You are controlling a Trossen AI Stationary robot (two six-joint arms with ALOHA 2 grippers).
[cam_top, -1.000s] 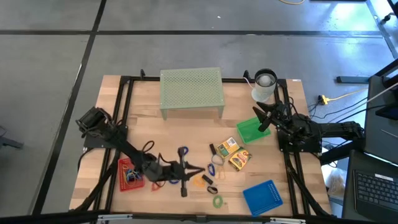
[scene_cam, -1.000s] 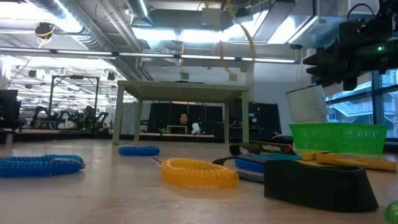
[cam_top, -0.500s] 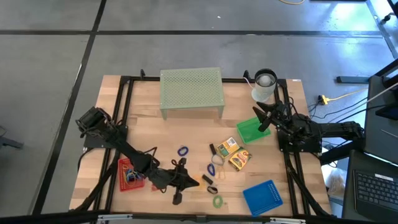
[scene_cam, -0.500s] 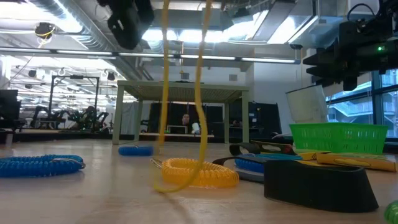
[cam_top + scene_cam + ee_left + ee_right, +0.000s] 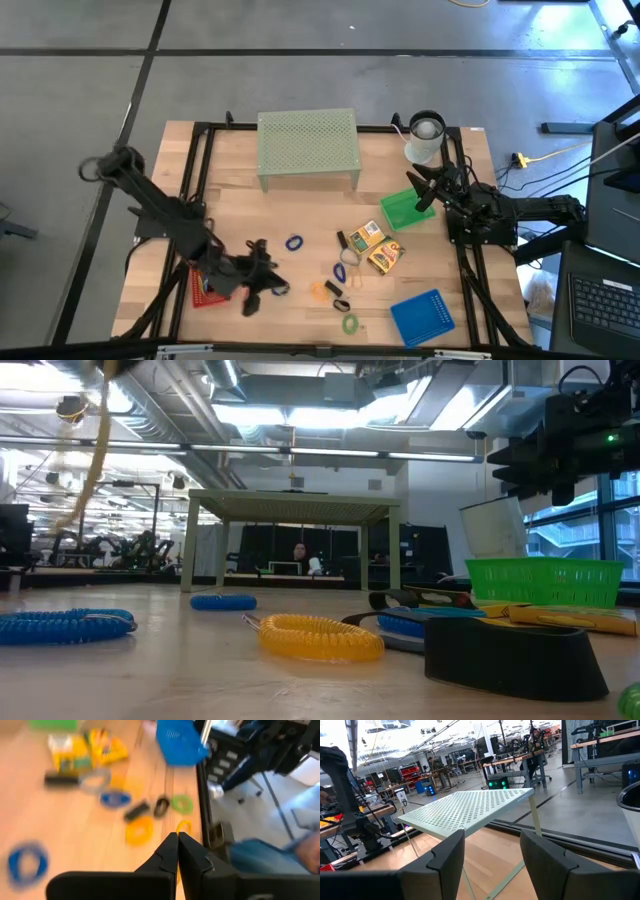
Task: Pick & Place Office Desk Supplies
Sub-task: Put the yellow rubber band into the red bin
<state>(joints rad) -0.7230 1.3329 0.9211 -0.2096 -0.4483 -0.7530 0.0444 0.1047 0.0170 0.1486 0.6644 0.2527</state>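
My left gripper (image 5: pixel 270 288) hovers near the table's front left, beside the red tray (image 5: pixel 200 292), shut on a thin yellow ring (image 5: pixel 183 826). That ring also shows as a yellow strand (image 5: pixel 98 445) high in the low view. Loose supplies lie on the wood: a blue ring (image 5: pixel 293 243), an orange ring (image 5: pixel 320 290), a green ring (image 5: pixel 349 323), black clips (image 5: pixel 334 288) and two yellow boxes (image 5: pixel 376 247). My right gripper (image 5: pixel 425 190) waits open at the right, above the green tray (image 5: pixel 403 210). My left gripper pinches the thin yellow ring between its two shut fingers, with part of the loop (image 5: pixel 183 826) showing just past the fingertips. The fingers slant downward, coming from the table's left side. The ring dangles from them (image 5: pixel 98 445), lifted clear of the table.
A pale green mesh riser (image 5: pixel 308 145) stands at the far middle and a white cup (image 5: pixel 425 135) at the far right. A blue tray (image 5: pixel 421 317) lies at the near right. The red tray holds several coloured items. Bare wood lies between riser and supplies.
My left gripper has sunk a little and gone toward the table's left edge, closer to the red tray, rolling and tipping up as it went. It stays shut on the yellow ring, which has swung along with it and hangs clear of the table.
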